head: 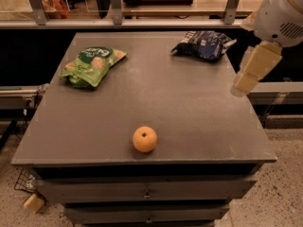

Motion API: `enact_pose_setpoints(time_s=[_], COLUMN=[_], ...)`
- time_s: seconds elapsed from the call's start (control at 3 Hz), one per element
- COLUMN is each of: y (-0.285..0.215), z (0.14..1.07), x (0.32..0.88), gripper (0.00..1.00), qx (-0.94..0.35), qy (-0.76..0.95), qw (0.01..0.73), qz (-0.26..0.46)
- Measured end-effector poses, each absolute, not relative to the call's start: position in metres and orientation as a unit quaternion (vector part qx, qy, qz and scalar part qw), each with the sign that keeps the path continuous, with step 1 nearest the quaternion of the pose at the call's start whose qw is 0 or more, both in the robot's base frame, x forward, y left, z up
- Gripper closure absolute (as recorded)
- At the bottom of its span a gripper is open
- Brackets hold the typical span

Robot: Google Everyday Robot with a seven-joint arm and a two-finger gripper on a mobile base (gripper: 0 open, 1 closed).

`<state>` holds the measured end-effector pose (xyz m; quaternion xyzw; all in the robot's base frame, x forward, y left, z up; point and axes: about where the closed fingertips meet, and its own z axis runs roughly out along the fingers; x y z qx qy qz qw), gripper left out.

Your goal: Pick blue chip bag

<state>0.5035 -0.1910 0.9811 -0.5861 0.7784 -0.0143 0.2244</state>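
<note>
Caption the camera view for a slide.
Robot hand hovers at the right edge of the table, near the blue chip bag; green bag and orange lie apart.

No text legible anywhere. White lettering seen inside dark oval on bright green foil snack bag [92, 64], 10 o'clock on grey tabletop [189, 112]: not readable. White and pale markings seen on dark navy-blue glossy foil chip bag [203, 45], 1 o'clock: not readable. Cream gripper [242, 84] located at 3 o'clock, over tabletop's edge.
</note>
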Motion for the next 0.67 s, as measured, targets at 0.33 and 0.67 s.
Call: enact_pose_setpoints(time_s=[0.33, 0.67], y=[-0.1710, -0.1710], z=[0.9731, 0.9731], x=[0.5836, 0.5836], gripper=[0.00, 0.00], qx=[-0.561, -0.561], qy=[0.780, 0.780], qw=[0.279, 0.279], qz=[-0.003, -0.003])
